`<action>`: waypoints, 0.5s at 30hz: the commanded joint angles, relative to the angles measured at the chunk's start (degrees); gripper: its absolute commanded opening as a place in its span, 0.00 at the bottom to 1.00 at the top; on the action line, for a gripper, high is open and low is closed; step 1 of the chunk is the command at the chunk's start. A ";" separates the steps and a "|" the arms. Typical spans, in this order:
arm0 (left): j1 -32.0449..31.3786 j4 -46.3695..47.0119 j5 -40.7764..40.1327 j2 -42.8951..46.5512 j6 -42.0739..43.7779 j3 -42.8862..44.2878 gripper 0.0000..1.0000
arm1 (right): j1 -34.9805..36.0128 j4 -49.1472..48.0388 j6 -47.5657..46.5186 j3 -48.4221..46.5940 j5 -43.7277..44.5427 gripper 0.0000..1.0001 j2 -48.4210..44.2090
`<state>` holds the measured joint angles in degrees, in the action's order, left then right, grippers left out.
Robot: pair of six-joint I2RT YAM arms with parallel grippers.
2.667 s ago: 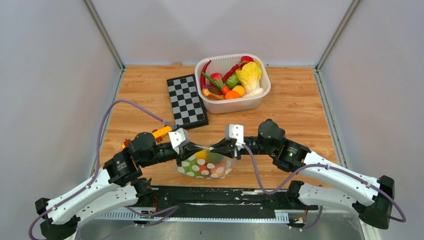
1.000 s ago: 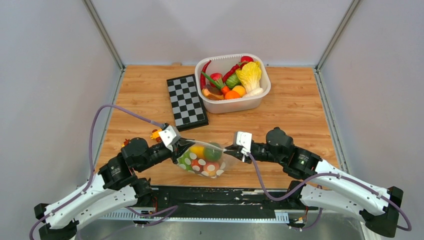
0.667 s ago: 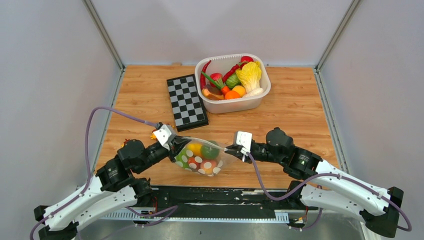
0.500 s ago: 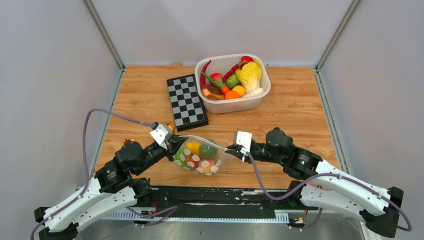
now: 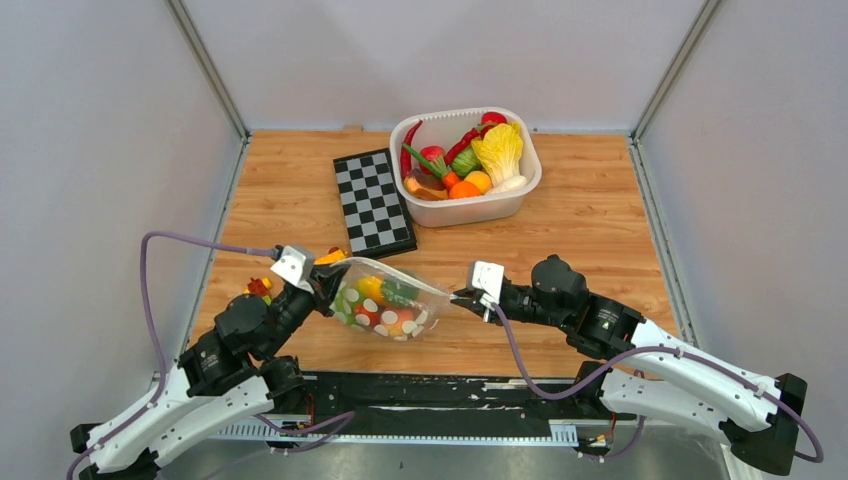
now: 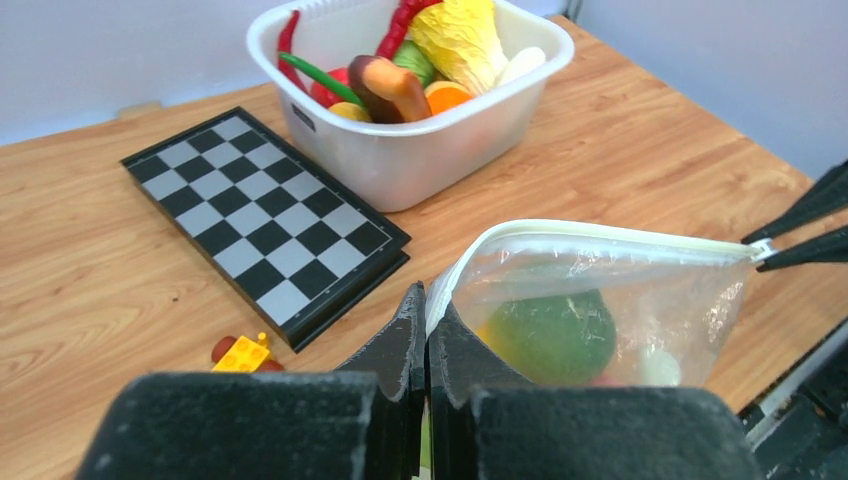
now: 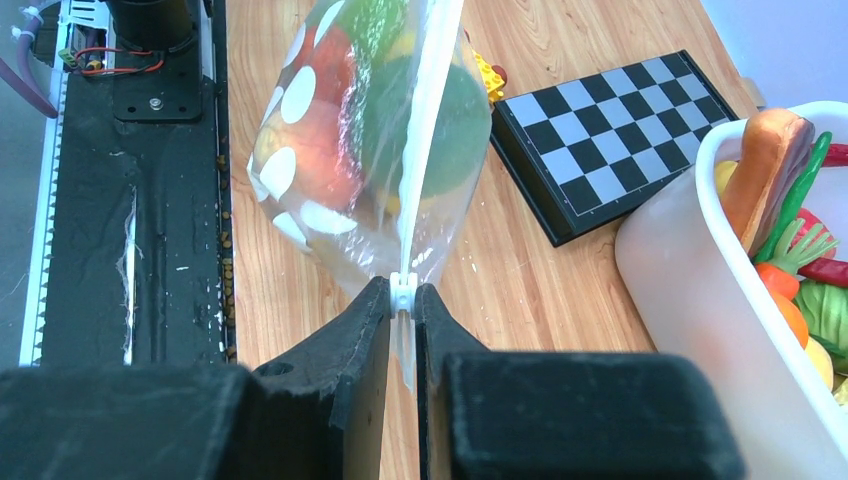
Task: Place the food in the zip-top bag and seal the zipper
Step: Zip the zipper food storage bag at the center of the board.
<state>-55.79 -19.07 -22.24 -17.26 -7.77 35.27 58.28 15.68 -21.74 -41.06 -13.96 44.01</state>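
Observation:
The zip-top bag (image 5: 380, 308), clear with white dots, hangs stretched between both grippers above the table's near edge. It holds food: a green piece (image 6: 550, 335), with yellow and red pieces beside it. My left gripper (image 5: 325, 281) is shut on the bag's left top corner (image 6: 436, 300). My right gripper (image 5: 461, 297) is shut on the white end piece of the zipper (image 7: 402, 288). The zipper (image 6: 610, 232) runs taut between them; its strip looks pressed together in the right wrist view (image 7: 425, 130). More food lies in the white tub (image 5: 470, 212).
A folded chessboard (image 5: 373, 203) lies left of the tub. Small yellow and red brick cars (image 5: 258, 287) sit by the left gripper, one at the bag's far side (image 5: 331, 257). The black base rail (image 5: 450, 390) runs along the table's near edge.
My left gripper has moved left and slightly away, pulling the bag with it. The right gripper has moved right and down, so the bag's top edge is stretched longer and straighter.

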 commanded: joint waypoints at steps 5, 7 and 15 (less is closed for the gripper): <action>0.59 1.08 -13.01 4.73 -1.84 0.34 0.00 | -0.41 3.24 0.12 1.07 1.83 0.00 -0.83; 0.59 0.83 -13.00 4.86 -1.94 0.24 0.00 | -0.36 3.21 0.13 1.05 1.67 0.00 -0.85; 0.59 2.26 -4.24 3.05 -0.14 0.37 0.00 | -0.36 1.12 1.64 0.77 1.28 0.04 -0.72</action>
<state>-55.79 -21.15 -27.90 -13.32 -9.47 34.85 58.28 16.08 -21.47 -40.32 -13.52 44.03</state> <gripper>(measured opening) 0.007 0.134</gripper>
